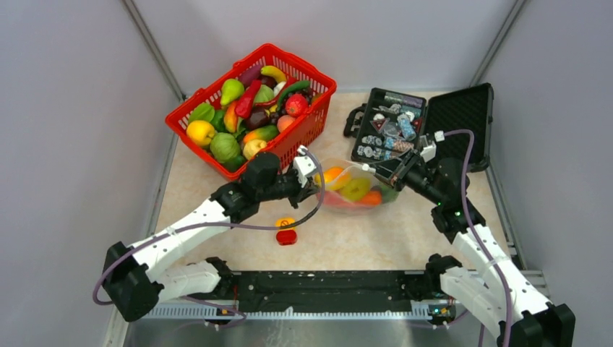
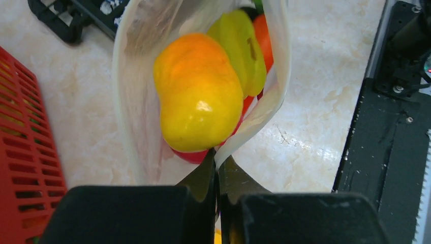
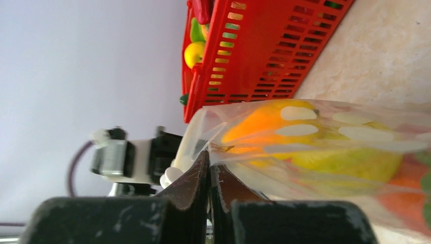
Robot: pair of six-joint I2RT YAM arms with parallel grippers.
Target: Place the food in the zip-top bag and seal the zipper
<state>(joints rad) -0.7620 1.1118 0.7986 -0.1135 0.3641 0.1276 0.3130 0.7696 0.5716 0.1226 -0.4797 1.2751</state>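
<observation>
Bag [image 1: 354, 189] between left gripper [image 2: 217, 170], right gripper [image 3: 209, 162]

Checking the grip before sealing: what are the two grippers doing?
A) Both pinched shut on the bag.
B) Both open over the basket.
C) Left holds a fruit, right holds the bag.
A: the left gripper and the right gripper each have their fingers closed on the clear film of the zip-top bag, at opposite ends.
</observation>
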